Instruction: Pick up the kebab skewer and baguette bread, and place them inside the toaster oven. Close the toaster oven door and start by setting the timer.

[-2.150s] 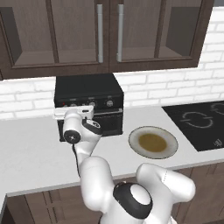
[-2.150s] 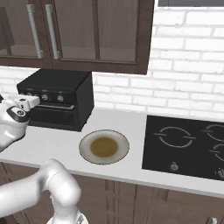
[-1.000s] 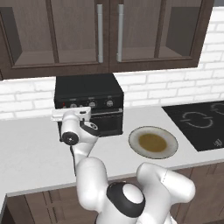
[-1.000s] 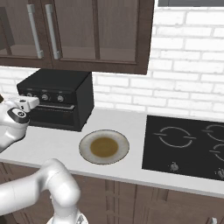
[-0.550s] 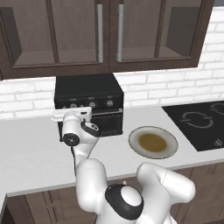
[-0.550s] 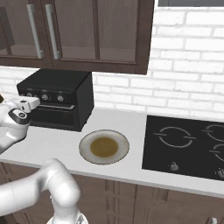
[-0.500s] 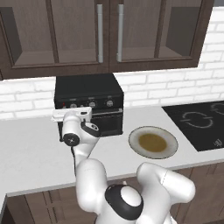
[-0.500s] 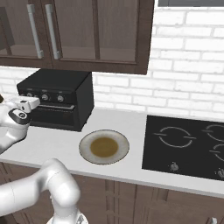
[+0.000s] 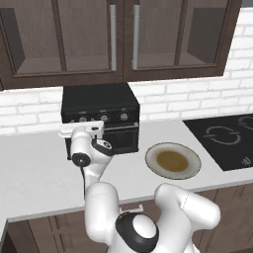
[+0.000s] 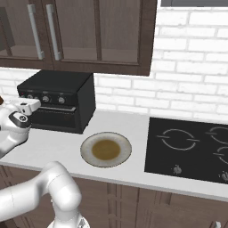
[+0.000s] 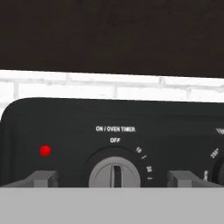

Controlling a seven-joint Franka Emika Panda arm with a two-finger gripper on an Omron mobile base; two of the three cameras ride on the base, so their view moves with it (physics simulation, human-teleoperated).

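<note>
The fingers [image 11: 113,178] stand wide apart and hold nothing; in the hand view their two grey tips rise at the lower left and lower right of the frame, with the timer knob [image 11: 114,171] squarely between them and just beyond. That knob sits low in the centre of the frame under the words "ON / OVEN TIMER", its raised ridge running straight up and down and pointing at "OFF", so the fingers flank it across its width. A red light [image 11: 45,150] glows to its left on the toaster oven [image 9: 100,106], which stands on the counter [image 9: 34,173] against the brick wall in the middle left of the left base view. The door [image 9: 122,140] looks shut. The skewer and bread cannot be made out. Judging from this, the move ahead is a short advance onto the knob, then a turn.
</note>
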